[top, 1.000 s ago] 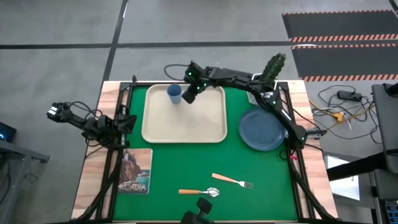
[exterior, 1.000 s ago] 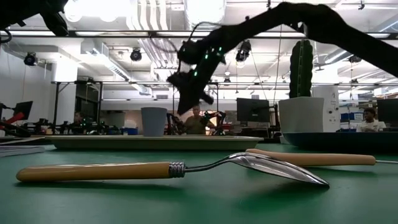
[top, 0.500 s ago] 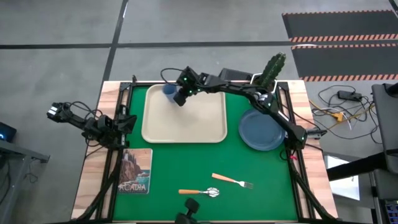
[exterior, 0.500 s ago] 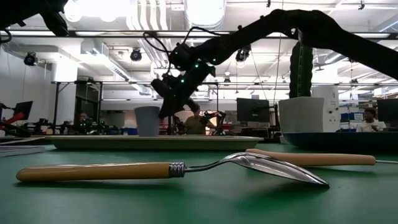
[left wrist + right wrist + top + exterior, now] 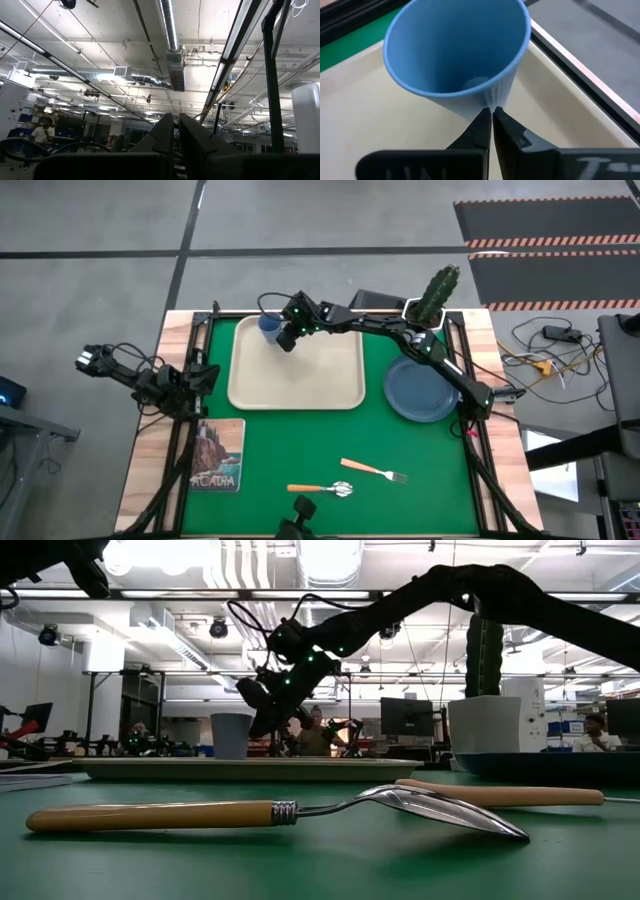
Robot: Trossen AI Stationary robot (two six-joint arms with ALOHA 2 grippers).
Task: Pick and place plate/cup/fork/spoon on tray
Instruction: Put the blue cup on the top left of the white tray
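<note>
The light-blue cup [image 5: 268, 327] stands upright on its base in the far left corner of the cream tray [image 5: 300, 380]; it also shows in the low view [image 5: 230, 735]. My right gripper [image 5: 283, 340] is shut, and its tips are at the cup's right side. The dark slate-blue plate [image 5: 421, 388] lies on the green mat to the right of the tray. The fork [image 5: 376, 471] and the spoon [image 5: 322, 489] lie on the mat near the front edge. My left gripper [image 5: 88, 360] is shut and waits over the table's left side. My right gripper touches the cup's outer wall [image 5: 490, 100] with its shut fingertips [image 5: 485, 120], on the side toward the table's right. The fingers slant down from the right. The cup stays upright with its base on the tray.
A white pot with a cactus [image 5: 430, 305] stands at the far right corner, behind the plate. A book [image 5: 218, 454] lies at the near left of the mat. The middle and near part of the tray is bare.
My right gripper has gone toward the table's left edge and lower, up against the cup. The cup has slid a little along the tray toward the far left corner and stays upright.
</note>
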